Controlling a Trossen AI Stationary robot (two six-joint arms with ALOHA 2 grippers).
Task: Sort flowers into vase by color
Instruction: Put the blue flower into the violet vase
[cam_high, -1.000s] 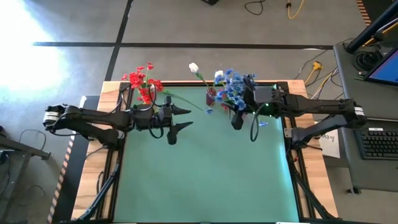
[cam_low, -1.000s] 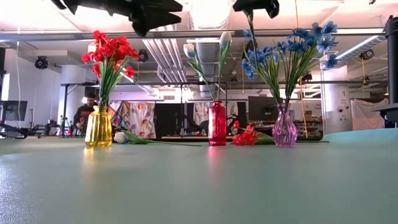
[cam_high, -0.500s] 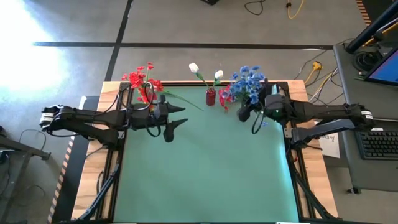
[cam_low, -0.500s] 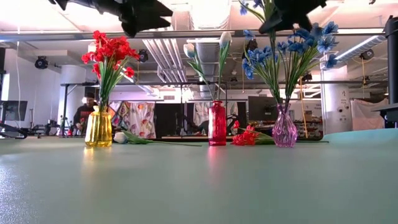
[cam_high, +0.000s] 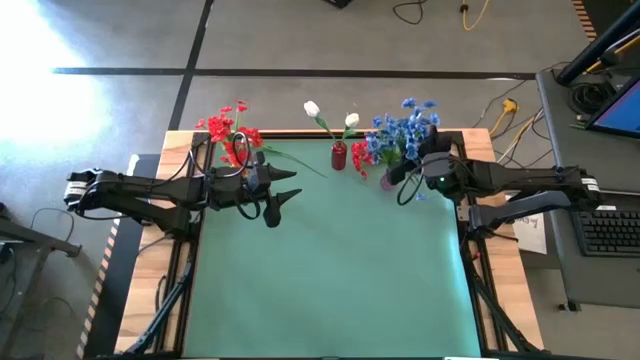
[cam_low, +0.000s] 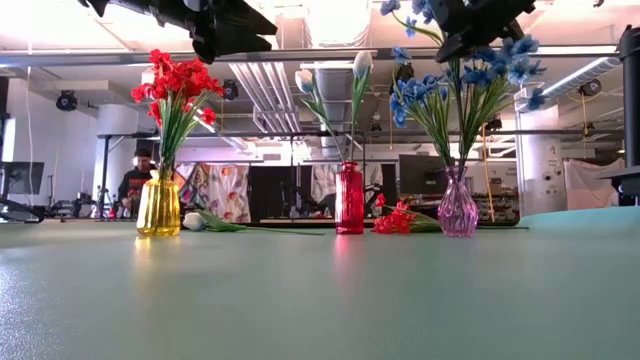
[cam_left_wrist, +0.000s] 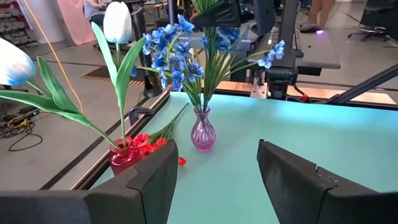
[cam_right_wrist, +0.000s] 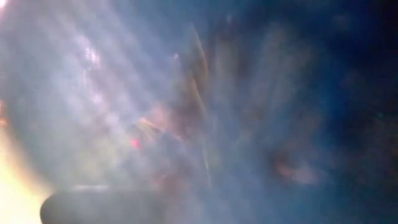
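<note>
Along the table's far edge, seen from above, three vases stand in a row: red flowers (cam_high: 228, 128) toward the far left corner, white tulips (cam_high: 330, 114) mid-edge, blue flowers (cam_high: 403, 132) toward the far right. The right gripper (cam_high: 398, 184), jaws together on a blue stem, has carried it from beside the red vase (cam_high: 339, 156) across to above the blue bunch. The left gripper (cam_high: 283, 187) hovers beside the red bunch, jaws apart and empty.

At table height, the blue sprig (cam_low: 408, 10) hangs over the purple vase (cam_low: 457, 208), so lowering it in looks next. A loose tulip (cam_low: 215, 222) and red bloom (cam_low: 396, 218) lie along the far edge, unsorted.

The left wrist shows the purple vase (cam_left_wrist: 203, 131) ahead; the right wrist shows only blur.
</note>
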